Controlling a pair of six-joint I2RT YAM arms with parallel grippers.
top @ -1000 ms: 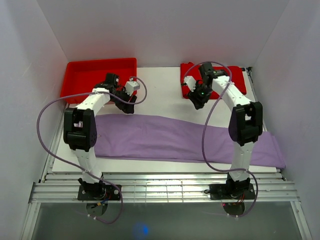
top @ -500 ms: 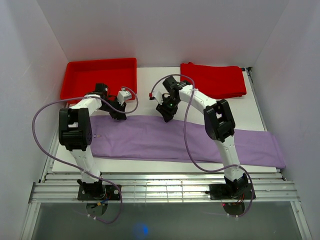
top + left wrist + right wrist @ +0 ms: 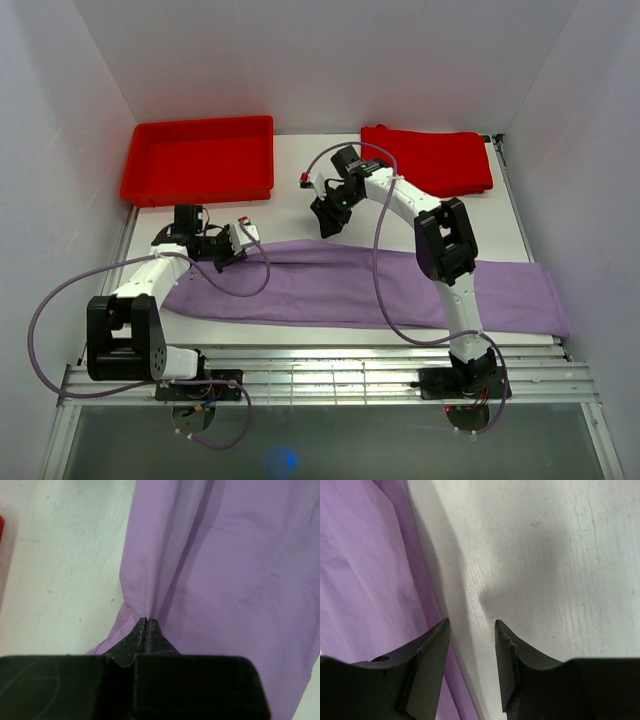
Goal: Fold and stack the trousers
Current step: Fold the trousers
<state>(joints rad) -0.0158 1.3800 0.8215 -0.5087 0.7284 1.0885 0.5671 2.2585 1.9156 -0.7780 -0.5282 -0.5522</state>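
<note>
- trousers: lilac, flat on the near half of the table; long axis left-to-right, nearly spanning the table; left end drawn up toward the left arm
- left gripper: pressed together, pinching the trousers' far edge near their left end; in wrist view, cloth puckers into the tips
- right gripper: spread, holding nothing; just past the far edge, about a third of the way along from the left end
- in right wrist view, bare table between the fingertips; cloth edge at one finger; cloth lies toward the arms' bases, so probably a small shift that way before pinching
- counted: one pair of trousers; two grippers; one red tray at far left; one red cloth at far right
</note>
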